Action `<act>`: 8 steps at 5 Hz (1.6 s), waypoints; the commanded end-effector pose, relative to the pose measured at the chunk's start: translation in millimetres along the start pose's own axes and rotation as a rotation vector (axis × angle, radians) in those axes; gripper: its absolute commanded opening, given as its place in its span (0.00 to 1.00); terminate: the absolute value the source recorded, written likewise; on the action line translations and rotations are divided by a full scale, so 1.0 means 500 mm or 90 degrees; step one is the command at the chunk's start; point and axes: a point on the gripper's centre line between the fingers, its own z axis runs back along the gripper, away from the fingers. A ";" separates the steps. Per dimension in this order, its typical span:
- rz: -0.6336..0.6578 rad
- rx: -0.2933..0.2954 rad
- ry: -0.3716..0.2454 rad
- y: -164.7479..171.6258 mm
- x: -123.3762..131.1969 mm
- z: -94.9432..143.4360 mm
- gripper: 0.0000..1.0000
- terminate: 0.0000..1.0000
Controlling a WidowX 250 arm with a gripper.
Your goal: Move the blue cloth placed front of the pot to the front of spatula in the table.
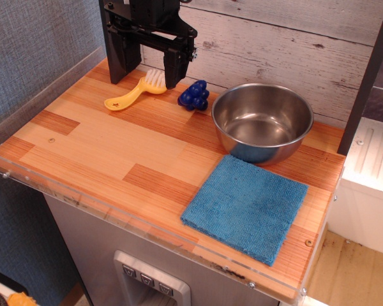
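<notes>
The blue cloth point(247, 206) lies flat on the table point(102, 153) at the front right, just in front of the pot point(262, 121), a shiny steel bowl that stands empty. The spatula point(135, 92), yellow with a white bristled head, lies at the back left. My gripper point(147, 81) is black and hangs at the back left, fingers pointing down. It is open and empty, with one finger point(121, 64) left of the spatula's head and the other finger point(175, 70) right of it. It is far from the cloth.
A dark-blue grape bunch point(195, 95) sits between the spatula and the pot. A clear acrylic rim point(83, 201) runs along the table's front and right edges. A whitewashed plank wall point(274, 44) stands behind. A white unit point(370, 185) stands to the right.
</notes>
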 end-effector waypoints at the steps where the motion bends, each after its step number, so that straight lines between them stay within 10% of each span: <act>1: 0.000 0.000 0.000 0.000 0.000 0.000 1.00 0.00; 5: -0.061 -0.062 -0.008 -0.259 -0.098 -0.064 1.00 0.00; 8: -0.073 -0.020 0.001 -0.299 -0.086 -0.146 1.00 0.00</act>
